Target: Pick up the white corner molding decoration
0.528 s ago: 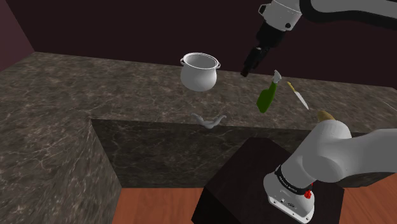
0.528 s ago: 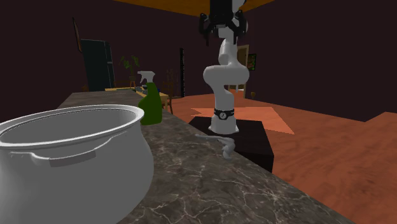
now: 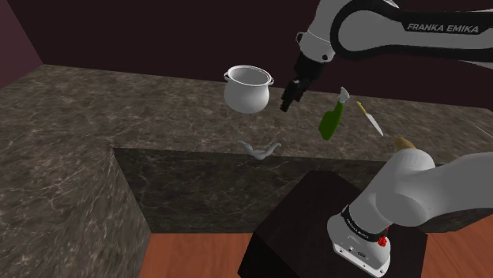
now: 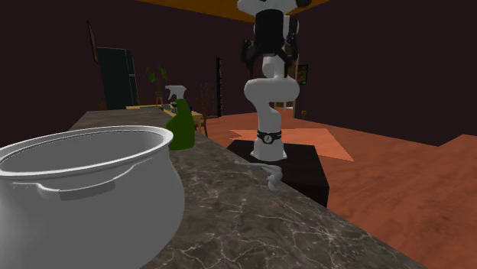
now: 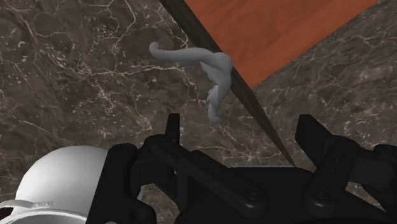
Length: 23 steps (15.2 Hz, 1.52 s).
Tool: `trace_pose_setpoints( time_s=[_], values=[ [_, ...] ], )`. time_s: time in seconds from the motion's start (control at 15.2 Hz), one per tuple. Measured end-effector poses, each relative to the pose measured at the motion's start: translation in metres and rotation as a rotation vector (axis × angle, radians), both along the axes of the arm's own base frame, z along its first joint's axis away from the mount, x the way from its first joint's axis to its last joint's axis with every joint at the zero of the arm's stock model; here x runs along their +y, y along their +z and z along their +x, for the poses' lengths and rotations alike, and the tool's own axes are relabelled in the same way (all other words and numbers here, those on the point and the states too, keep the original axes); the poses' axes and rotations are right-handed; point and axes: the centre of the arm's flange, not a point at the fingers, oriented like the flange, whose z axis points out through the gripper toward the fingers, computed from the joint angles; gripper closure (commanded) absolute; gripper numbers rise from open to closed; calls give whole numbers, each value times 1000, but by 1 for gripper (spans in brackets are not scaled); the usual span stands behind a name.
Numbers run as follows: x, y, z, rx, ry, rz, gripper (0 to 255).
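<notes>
Nearest in the shoulder view: dark box stand (image 3: 312, 225) at lower right on a reddish wood floor (image 3: 190, 257), with the white arm's base on top. Next, the dark marbled counter (image 3: 79, 142). The pale grey-white corner molding (image 3: 259, 148) lies flat on the counter right at the edge that faces the stand, nothing touching it; the second exterior view has it (image 4: 267, 173) at that same edge, in front of the arm. Black gripper (image 3: 286, 100) hangs in the air above the counter, higher than the molding and well apart from it, pointing down. In the wrist view the gripper (image 5: 240, 127) has its fingers spread wide with nothing between them; the molding (image 5: 203, 70) lies beyond the tips on the counter edge. Farther back, a white pot (image 3: 247, 88) stands upright, just beside the gripper on the shoulder view's left. A green spray bottle (image 3: 332, 118) and a yellow-handled knife (image 3: 370, 118) sit toward that view's right. Dark wall behind.
</notes>
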Motion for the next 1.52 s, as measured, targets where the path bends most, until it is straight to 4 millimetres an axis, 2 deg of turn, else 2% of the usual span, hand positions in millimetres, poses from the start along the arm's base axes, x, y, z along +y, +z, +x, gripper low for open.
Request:
trace_pose_setpoints(
  time_s=[1.06, 1.19, 1.52],
  values=[
    [38, -197, 86, 111, -14, -37, 0],
    [40, -214, 91, 118, -15, -39, 0],
    [42, -239, 92, 120, -15, -40, 0]
  ],
)
